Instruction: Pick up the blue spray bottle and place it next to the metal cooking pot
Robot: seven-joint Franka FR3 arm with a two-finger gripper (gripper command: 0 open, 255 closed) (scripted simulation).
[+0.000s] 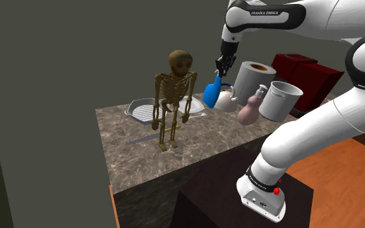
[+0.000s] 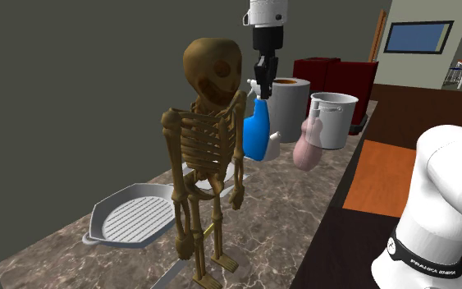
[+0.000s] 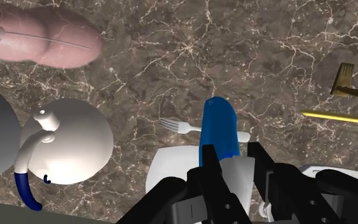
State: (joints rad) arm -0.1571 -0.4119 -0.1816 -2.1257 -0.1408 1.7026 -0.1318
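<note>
I read "FRANKA EMIKA" in white letters on the arm's black upper-link panel [image 1: 265, 13] in the shoulder view. In the second exterior view, the black band [image 2: 426, 261] near the arm's base carried small white lettering (the same brand, as far as I could tell).

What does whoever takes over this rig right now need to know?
Gripper: shut on the top of the blue spray bottle.
Bottle: appears lifted clear of the counter, hanging near the white teapot.
Pot: upright on the counter, towards the shoulder view's right, with a pink bottle just in front of it.
Done: pickup.
Left: carry the bottle over to the pot, set it down beside it, release. The teapot and pink bottle likely crowd the path.
</note>
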